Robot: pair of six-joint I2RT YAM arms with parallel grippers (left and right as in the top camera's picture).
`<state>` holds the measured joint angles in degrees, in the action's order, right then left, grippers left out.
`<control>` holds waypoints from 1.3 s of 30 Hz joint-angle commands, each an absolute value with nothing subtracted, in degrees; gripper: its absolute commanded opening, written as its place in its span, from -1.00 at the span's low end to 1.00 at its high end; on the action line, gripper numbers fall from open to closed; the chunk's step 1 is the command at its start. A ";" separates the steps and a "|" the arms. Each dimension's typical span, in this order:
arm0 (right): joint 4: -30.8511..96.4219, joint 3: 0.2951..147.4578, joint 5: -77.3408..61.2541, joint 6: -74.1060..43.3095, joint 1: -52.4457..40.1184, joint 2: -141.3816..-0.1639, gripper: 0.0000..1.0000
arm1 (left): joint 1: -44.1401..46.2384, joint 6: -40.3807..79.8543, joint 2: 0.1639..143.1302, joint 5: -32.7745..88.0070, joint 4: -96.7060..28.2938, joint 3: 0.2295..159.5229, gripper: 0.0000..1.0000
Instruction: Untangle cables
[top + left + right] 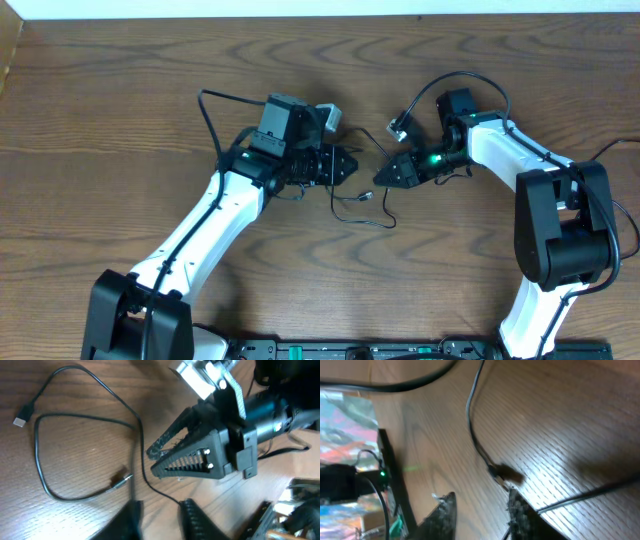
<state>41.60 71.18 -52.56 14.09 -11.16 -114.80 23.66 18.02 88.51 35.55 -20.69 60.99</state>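
Note:
A thin black cable (350, 217) lies in loose loops on the wooden table, just in front of the two gripper tips. In the left wrist view the cable (37, 460) forms a big loop, with one plug (21, 416) at far left and another plug (120, 479) near the middle. My left gripper (161, 510) is open and well above the wood; a strand meets its right fingertip (192, 510). My right gripper (481, 502) is open too, with a plug end (505, 475) just ahead of it. In the overhead view the left gripper (352, 165) and right gripper (380, 176) point at each other, tips close.
The right gripper's (151, 460) black ribbed fingers fill the middle of the left wrist view, with its arm behind. Thick black arm wires (450, 80) arc above the right wrist. The table's far edge (320, 14) runs along the top.

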 commanded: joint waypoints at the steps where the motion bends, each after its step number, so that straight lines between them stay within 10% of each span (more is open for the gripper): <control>1: 42.48 71.18 -50.92 14.85 -11.31 -114.65 -0.30 | 24.82 17.39 88.86 33.36 -20.86 61.19 0.16; 11: 49.39 71.18 -50.96 15.59 -11.51 -114.65 0.28 | 24.99 17.39 88.86 30.68 -22.31 61.19 0.22; 16: 56.99 71.18 -51.40 25.61 -11.68 -114.65 0.28 | 24.99 17.54 88.86 27.22 -22.85 61.19 0.14; 23: 62.28 71.18 -58.15 35.27 -11.68 -114.65 0.34 | 24.99 22.72 88.86 18.94 -22.44 61.19 -0.84; 39: 64.82 71.18 -54.37 29.74 -12.93 -114.65 0.25 | 24.99 34.02 88.84 15.03 -19.99 61.19 -0.84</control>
<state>64.60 71.16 -56.49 34.26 -12.03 -114.80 24.97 33.54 88.51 16.14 -18.13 60.99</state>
